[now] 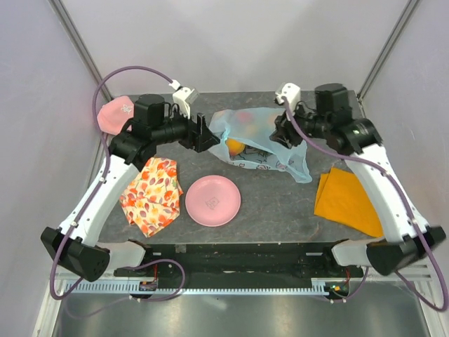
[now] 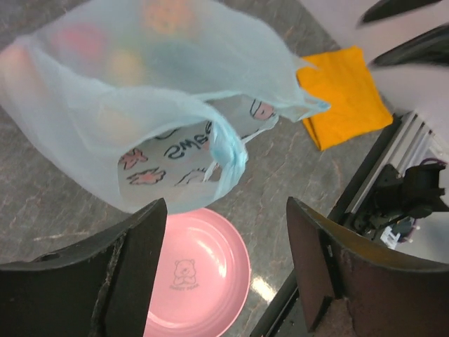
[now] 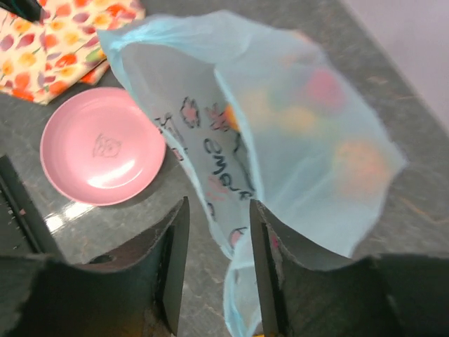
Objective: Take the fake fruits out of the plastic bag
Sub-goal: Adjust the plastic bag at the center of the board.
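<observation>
The light-blue plastic bag (image 1: 263, 133) lies at the back middle of the table, mouth toward the front. The fake fruits show inside it as blurred shapes; an orange one (image 1: 235, 146) shows at the mouth. My left gripper (image 1: 207, 137) is wide open at the bag's left side, touching nothing; in the left wrist view (image 2: 224, 210) the bag (image 2: 175, 84) hangs just ahead of the jaws. My right gripper (image 1: 284, 133) is at the bag's right side. In the right wrist view (image 3: 219, 207) it is open, with the bag's (image 3: 280, 70) edge and handle loop lying beyond the fingers. Red (image 3: 324, 88) and orange (image 3: 358, 165) fruits show through the plastic.
A pink plate (image 1: 212, 201) sits in front of the bag. A floral orange-and-white cloth (image 1: 151, 195) lies front left, a flat orange cloth (image 1: 347, 200) front right. A pink object (image 1: 112, 116) sits at the back left corner. Walls close in the sides and back.
</observation>
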Controlling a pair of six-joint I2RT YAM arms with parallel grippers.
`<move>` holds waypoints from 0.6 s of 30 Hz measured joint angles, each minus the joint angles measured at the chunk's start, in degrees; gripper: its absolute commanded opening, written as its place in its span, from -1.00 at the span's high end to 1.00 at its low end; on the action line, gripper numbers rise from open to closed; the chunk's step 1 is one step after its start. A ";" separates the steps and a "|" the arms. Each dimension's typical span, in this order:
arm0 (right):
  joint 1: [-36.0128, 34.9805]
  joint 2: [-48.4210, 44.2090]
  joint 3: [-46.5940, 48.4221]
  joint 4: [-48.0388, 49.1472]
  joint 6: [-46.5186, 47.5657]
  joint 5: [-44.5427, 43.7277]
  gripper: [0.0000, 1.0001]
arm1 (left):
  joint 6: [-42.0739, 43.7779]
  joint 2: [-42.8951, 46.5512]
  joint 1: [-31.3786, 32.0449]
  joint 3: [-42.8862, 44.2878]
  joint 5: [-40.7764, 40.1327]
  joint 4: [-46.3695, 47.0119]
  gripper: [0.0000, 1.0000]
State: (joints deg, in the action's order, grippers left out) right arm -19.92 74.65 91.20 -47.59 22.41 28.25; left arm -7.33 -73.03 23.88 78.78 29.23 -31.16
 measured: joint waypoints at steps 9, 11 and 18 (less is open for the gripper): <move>-1.36 16.98 -3.65 -1.36 -0.20 0.33 0.20 | -2.93 -1.84 2.54 1.84 -1.84 0.44 -0.69; -1.36 19.12 -3.65 -1.16 -0.81 0.46 0.21 | -3.30 -3.23 3.56 1.84 -3.06 0.48 -0.68; -2.47 23.47 -3.63 0.44 -2.45 1.70 0.26 | -4.59 -9.44 4.70 1.84 -8.48 0.96 0.78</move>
State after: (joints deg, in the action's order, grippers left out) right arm -22.39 98.13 87.57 -47.16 19.97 29.95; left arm -11.92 -82.48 28.58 80.62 20.75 -30.20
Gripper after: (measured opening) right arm 0.380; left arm 0.345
